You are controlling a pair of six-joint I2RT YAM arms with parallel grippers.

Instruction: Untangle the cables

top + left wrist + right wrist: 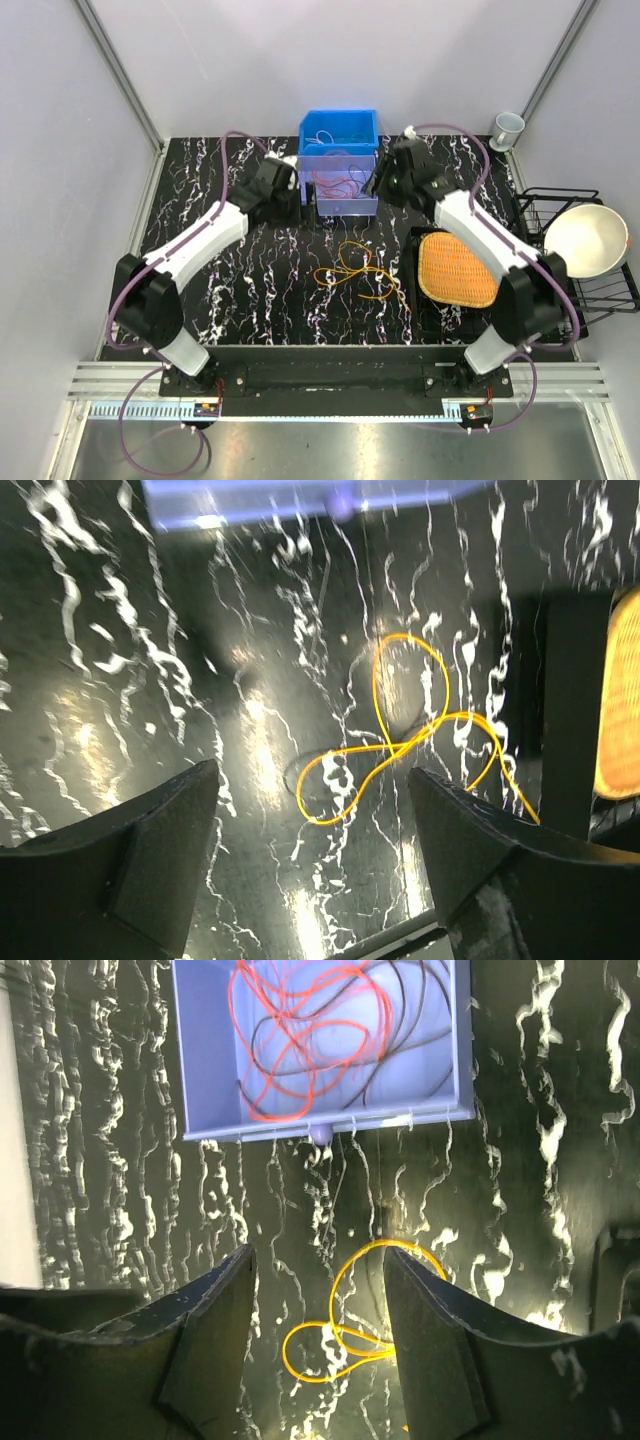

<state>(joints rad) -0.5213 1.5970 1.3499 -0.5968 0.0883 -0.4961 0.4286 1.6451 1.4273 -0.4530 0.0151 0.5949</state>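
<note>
Just nearer than the lavender tray [205, 1060], orange cables [395, 745] lie looped; red cables [300, 1025] fill it. Expect light, limp, snag-prone strands: pinch one outer loop. Both left gripper [310, 785] and right gripper [320, 1258] gape empty.

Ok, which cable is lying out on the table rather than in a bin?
The yellow cable, looped on the table in front of the lavender tray; the red cables lie inside that tray.

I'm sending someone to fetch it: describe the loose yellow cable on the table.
On the black, white-veined table, look just in front of the pale purple tray. The thin yellow-orange cable lies looped on bare tabletop; the red and dark cables sit inside the tray.
</note>
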